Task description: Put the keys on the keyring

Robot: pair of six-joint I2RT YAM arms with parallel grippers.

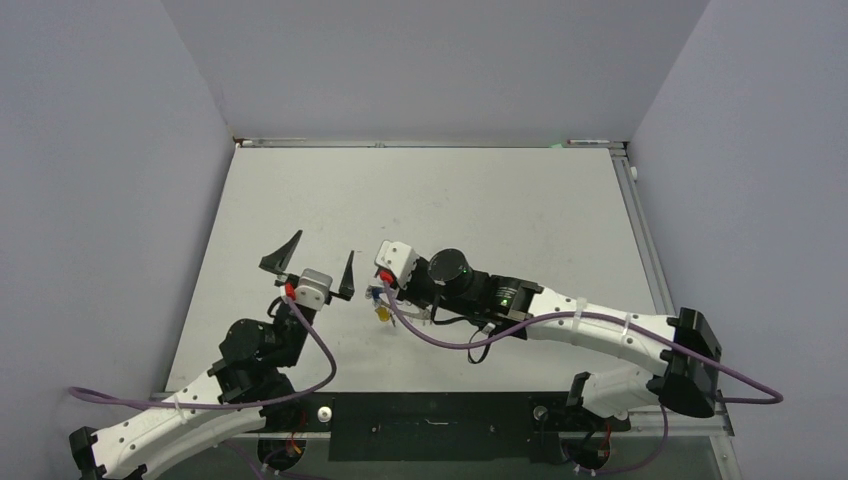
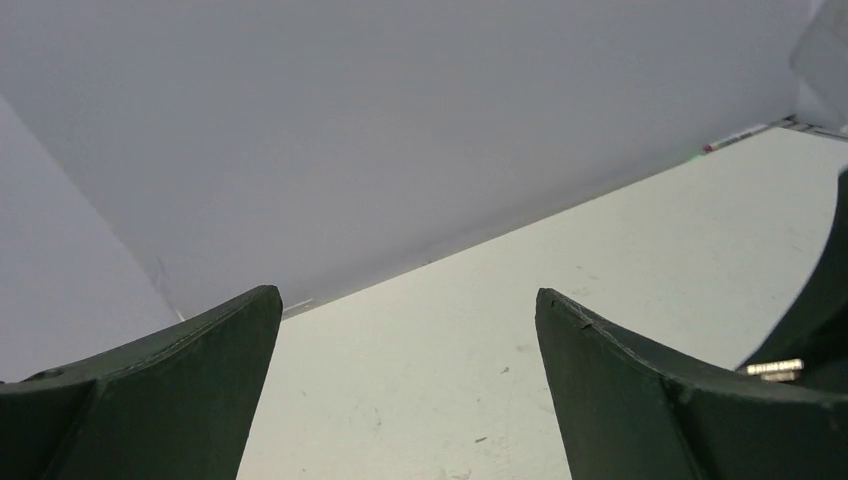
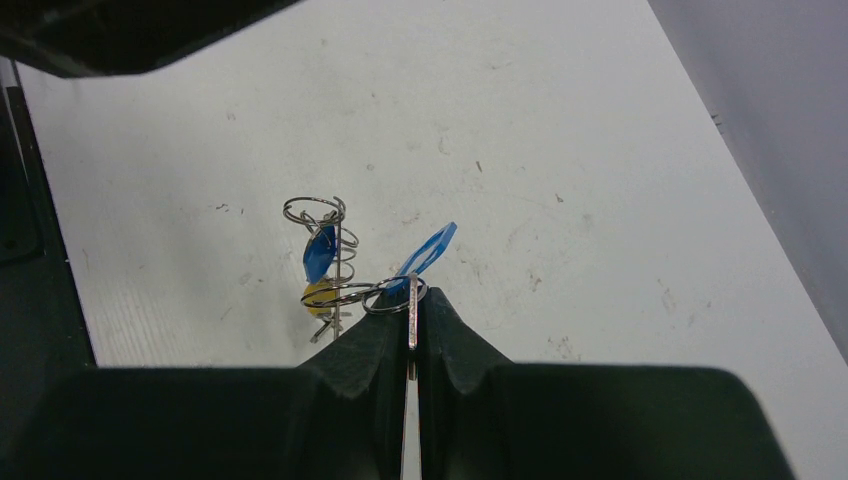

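My right gripper (image 3: 412, 295) is shut on a thin grey metal strip, the keyring (image 3: 412, 318), seen edge-on between its pads. Small wire rings loop round its top. From them hang the keys (image 3: 338, 262) with two blue tags (image 3: 430, 250) and a yellow tag (image 3: 318, 295), well above the table. From above, the keys (image 1: 381, 306) are a small blue and yellow cluster at my right gripper (image 1: 380, 292). My left gripper (image 1: 322, 248) stands wide open a little to the left, apart from the cluster. Nothing lies between its fingers (image 2: 230, 380).
The white table (image 1: 480, 200) is walled in grey on three sides. A black strip (image 1: 430, 425) with both arm bases runs along the near edge. Purple cables (image 1: 440, 340) trail from the wrists. One dark left finger (image 3: 130, 30) shows in the right wrist view's top left.
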